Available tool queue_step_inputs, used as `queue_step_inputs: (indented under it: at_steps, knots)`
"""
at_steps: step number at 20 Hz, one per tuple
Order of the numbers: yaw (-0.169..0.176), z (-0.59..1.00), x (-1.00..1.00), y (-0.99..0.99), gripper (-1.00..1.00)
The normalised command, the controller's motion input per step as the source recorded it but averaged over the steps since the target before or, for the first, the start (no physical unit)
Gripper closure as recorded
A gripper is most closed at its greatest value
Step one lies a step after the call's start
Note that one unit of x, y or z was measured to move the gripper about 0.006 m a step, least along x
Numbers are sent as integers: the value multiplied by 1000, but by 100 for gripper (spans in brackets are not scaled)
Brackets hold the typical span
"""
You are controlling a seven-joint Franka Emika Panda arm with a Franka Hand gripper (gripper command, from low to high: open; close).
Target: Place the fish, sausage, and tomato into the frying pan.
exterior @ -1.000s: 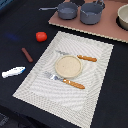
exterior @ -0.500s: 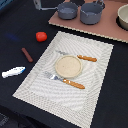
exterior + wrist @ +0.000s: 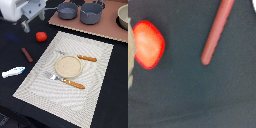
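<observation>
The arm's white gripper [image 3: 31, 19] sits at the upper corner on the exterior view's left, blurred — whether its jaws are spread or pressed together cannot be told, though nothing seems to hang from it. Just below it on the dark tabletop [image 3: 117, 95] lies the tomato [image 3: 41, 36], close to the corner of the striped placemat [image 3: 97, 67]. The sausage [image 3: 27, 54] lies a little nearer the camera, apart from the tomato, and the fish [image 3: 13, 72] lies further along that same side, beside the placemat's edge. The frying pan [image 3: 67, 10] stands on the pinkish board [image 3: 107, 29] at the far end, next to a deeper grey pot [image 3: 92, 12] — well apart from all three foods.

On the placemat a tan plate [image 3: 68, 66] rests between a fork [image 3: 65, 80] and a knife [image 3: 80, 56].

The wrist view shows the tomato [image 3: 148, 44] and the sausage [image 3: 217, 32] side by side, not touching.
</observation>
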Motion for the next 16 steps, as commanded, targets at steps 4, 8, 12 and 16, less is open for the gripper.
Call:
queue_step_inputs:
  at_steps: [4,8,12,16]
  knots:
    - [78,-382,-14,-756,-100]
    - [161,-316,-71,-606,-100]
    - [172,-220,-19,-566,-100]
    - [155,-223,0,-585,-100]
